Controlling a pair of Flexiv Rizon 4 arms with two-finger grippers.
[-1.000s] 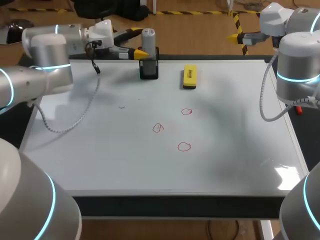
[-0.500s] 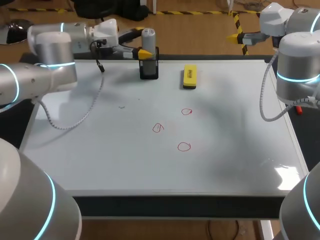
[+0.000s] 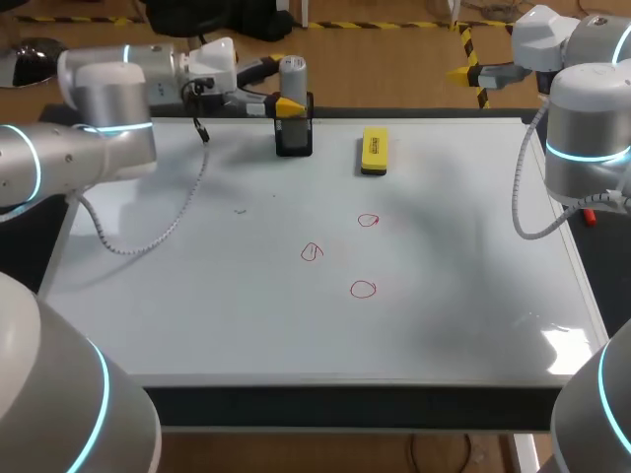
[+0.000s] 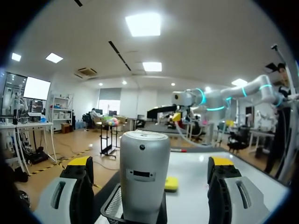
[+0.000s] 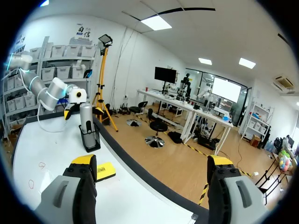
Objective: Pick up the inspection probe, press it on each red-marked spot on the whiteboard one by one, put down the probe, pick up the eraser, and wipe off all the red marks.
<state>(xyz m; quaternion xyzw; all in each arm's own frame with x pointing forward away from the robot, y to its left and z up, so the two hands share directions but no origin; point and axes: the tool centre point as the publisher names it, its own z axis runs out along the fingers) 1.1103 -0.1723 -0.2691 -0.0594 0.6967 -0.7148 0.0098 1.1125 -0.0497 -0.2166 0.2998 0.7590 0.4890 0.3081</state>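
The grey cylindrical probe (image 3: 293, 77) stands upright in a black holder (image 3: 294, 139) at the whiteboard's (image 3: 227, 325) far edge. My left gripper (image 3: 280, 85) is level with the probe, open, one yellow-tipped finger on each side. In the left wrist view the probe (image 4: 144, 172) stands between the wide-apart fingers (image 4: 78, 169), touching neither. The yellow eraser (image 3: 374, 151) lies to the right of the holder. Three red circles (image 3: 368, 220), (image 3: 312, 252), (image 3: 363, 289) mark the board's middle. My right gripper (image 3: 463, 55) hangs open and empty beyond the far right corner.
A white coiled cable (image 3: 148, 236) droops from my left arm over the board's left part. A small dark scribble (image 3: 240, 210) sits left of the red circles. In the right wrist view the holder (image 5: 89, 140) and eraser (image 5: 105, 171) lie ahead of its left finger.
My left arm has shifted a little to the right, bringing its open fingers further around the probe. The right arm has kept still.
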